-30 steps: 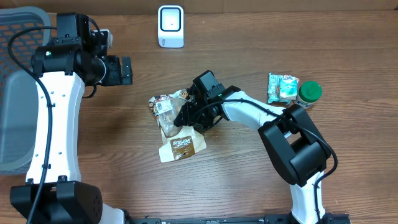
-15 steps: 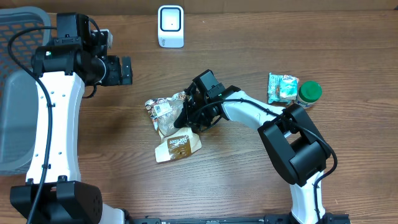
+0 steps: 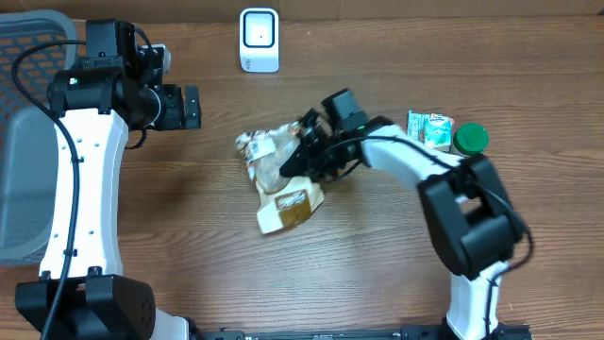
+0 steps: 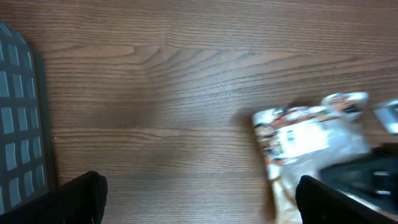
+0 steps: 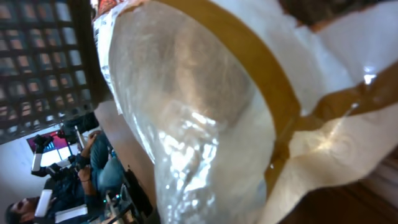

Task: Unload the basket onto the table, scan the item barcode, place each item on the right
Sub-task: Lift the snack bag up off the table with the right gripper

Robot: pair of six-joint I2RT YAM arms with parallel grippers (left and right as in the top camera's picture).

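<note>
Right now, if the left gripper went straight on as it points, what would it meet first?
Most likely the bare table: the left gripper faces it, and the snack bag lies off to the side. Depth is unclear.

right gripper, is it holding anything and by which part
The right gripper is shut on the snack bag, by its clear part; the left gripper holds nothing.

Matt brown wood-grain table (image 3: 170, 246). On it, a crinkled bag (image 3: 269, 170) of clear glossy plastic film that catches the light, with tan, paper-look printed bands. Behind the bag, a scanner (image 3: 259, 40) in smooth white plastic. Far left of the bag, a grey plastic grid basket (image 3: 21, 179). Right of the bag, a shiny packet (image 3: 429, 130) and a smooth green lid (image 3: 470, 139).
</note>
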